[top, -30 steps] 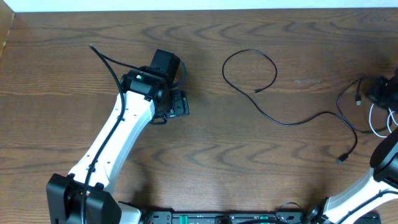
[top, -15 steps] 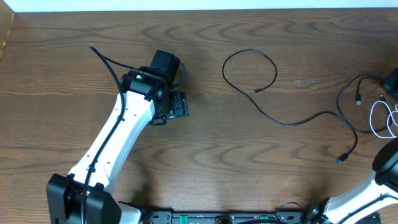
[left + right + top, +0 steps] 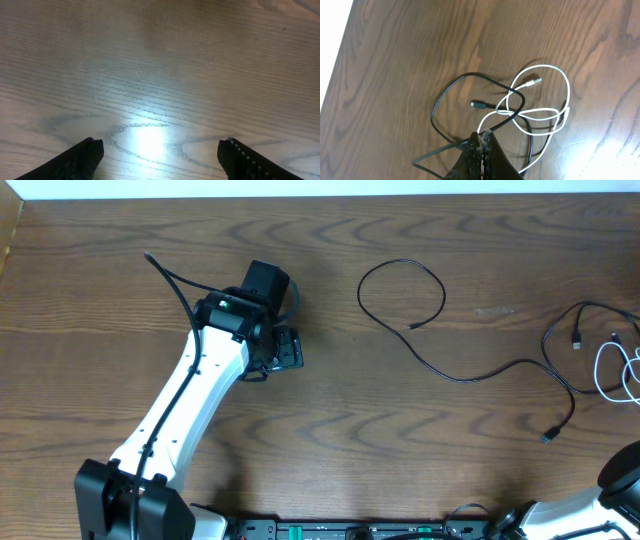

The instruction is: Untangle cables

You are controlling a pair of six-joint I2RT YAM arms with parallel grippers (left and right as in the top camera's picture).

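Observation:
One long black cable [image 3: 470, 377] lies loose mid-table, looped at its far end. At the right edge a second black cable [image 3: 548, 345] and a white cable [image 3: 600, 370] cross each other. In the right wrist view the white cable [image 3: 565, 85] loops through the black cable [image 3: 437, 105], both with free plug ends. My right gripper [image 3: 483, 134] is raised above this tangle, shut on a run of the black cable, which hangs off to the left. The white cord's curve also reaches the tips. My left gripper [image 3: 288, 350] [image 3: 160, 145] is open over bare wood.
The wooden table [image 3: 330, 440] ends at a pale strip along its far edge [image 3: 300, 188]. The left arm [image 3: 185, 405] slants across the left half. Only part of the right arm [image 3: 625, 470] shows at the bottom right corner.
My right gripper has moved rightward out of the overhead view, and the black cable's upper run now stretches toward the right edge. The left arm has stayed still.

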